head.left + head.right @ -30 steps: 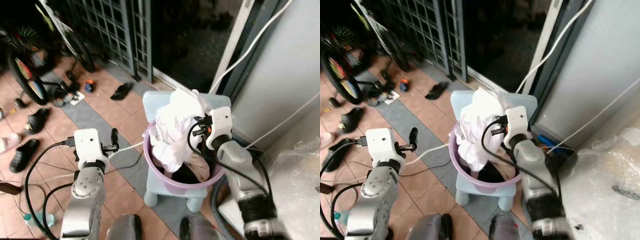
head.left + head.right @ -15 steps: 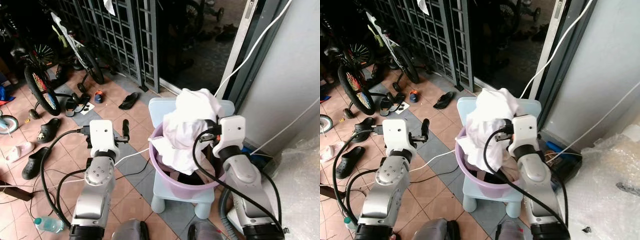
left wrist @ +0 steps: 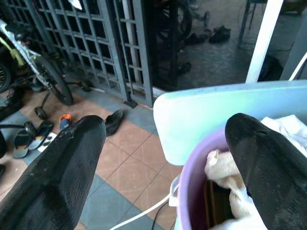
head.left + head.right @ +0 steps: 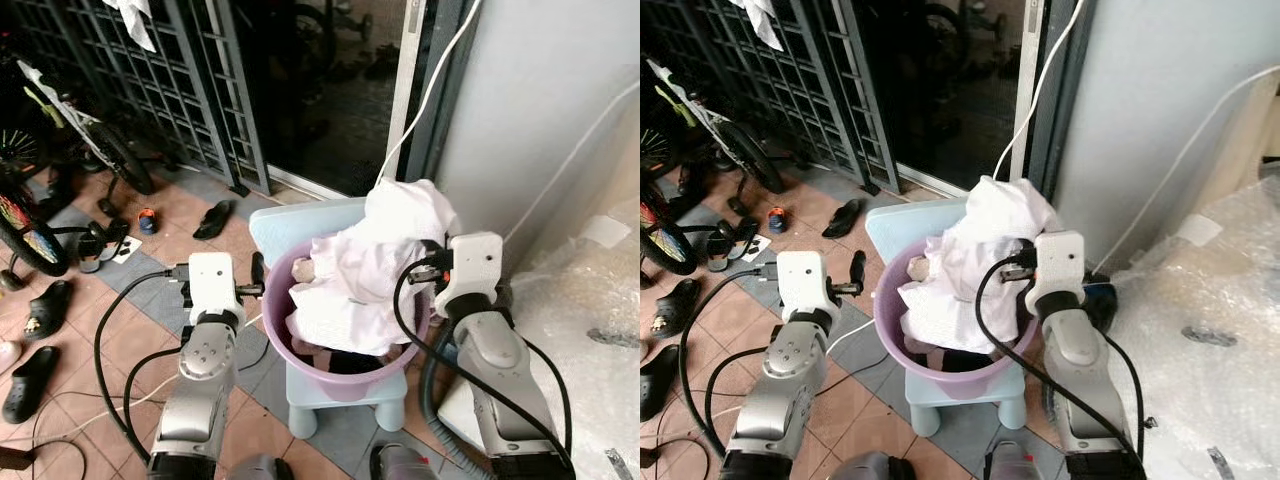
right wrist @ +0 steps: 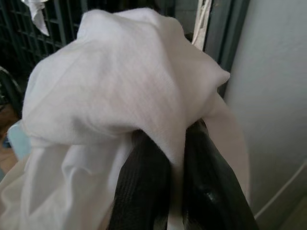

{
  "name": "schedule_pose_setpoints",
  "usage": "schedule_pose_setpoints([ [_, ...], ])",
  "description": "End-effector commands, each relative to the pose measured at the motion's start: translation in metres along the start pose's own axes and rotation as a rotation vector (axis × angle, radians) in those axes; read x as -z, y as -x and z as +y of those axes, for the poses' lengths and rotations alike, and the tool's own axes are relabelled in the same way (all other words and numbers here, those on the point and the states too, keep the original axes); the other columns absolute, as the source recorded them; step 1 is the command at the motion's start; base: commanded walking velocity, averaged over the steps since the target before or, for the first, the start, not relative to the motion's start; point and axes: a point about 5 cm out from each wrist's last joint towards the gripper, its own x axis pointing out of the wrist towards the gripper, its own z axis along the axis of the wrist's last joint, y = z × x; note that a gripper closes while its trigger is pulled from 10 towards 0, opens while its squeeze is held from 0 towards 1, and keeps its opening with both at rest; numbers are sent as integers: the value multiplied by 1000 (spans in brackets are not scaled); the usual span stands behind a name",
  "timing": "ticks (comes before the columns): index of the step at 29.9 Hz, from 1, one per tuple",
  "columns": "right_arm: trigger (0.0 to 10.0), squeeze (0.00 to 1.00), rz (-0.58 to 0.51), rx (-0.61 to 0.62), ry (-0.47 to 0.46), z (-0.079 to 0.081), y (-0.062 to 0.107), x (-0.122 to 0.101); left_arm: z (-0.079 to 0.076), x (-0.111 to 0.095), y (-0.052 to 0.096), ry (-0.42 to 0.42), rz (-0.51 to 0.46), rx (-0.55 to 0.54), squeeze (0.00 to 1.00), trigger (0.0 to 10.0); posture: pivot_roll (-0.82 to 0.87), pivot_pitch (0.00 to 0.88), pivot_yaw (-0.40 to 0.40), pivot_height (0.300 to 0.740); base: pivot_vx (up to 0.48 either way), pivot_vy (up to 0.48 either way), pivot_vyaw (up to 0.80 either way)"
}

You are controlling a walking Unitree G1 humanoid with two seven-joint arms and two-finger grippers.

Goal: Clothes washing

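On a pale blue stool (image 4: 290, 222) at the centre of the head views sits a purple basin (image 4: 345, 360) heaped with laundry. A white cloth (image 4: 375, 262) rises out of the basin towards 1 o'clock, bunched into a peak above the rim and draped down over the other clothes inside.

The right gripper (image 5: 175, 191) is at the basin's 3 o'clock side, its two black fingers (image 5: 144, 187) pinched together on a fold of the white cloth, which billows over and around them in the wrist view. A black cable (image 4: 410, 330) loops from the wrist down beside the basin.

The left gripper (image 3: 163, 158) hovers just beside the basin's rim at 9 o'clock, its fingers (image 3: 53, 167) spread wide apart and holding nothing; between them the wrist view shows the stool's back and the basin's edge with a cream garment (image 3: 223, 165) inside.

At 10 o'clock on the tiled floor (image 4: 140, 300) lie sandals (image 4: 212, 218) and shoes, with a bicycle (image 4: 30, 215) at 9 o'clock and a metal grille (image 4: 150, 80) at 11 o'clock. A grey wall (image 4: 540, 100) stands at 2 o'clock, and clear plastic sheeting (image 4: 590, 300) lies at 3 o'clock.
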Motion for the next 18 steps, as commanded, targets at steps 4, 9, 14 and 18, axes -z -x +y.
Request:
schedule_pose_setpoints([
  [4,10000,0,-16,11,1,-1,-6,-3,8,2,-3,-13,2,-17,0,10000,-88,0,86,740,0,0,-425],
  [9,10000,0,-5,5,-5,1,-6,0,9,5,-4,-9,2,-31,0,10000,-84,0,74,740,0,0,-615],
  [14,10000,0,-13,-5,7,2,-8,-2,5,7,-2,-3,3,-24,0,10000,-82,0,56,740,-268,0,-800],
  [18,10000,0,-13,-23,9,5,-8,-2,6,10,-1,-9,11,-21,0,10000,-79,0,65,740,-267,0,-662],
])
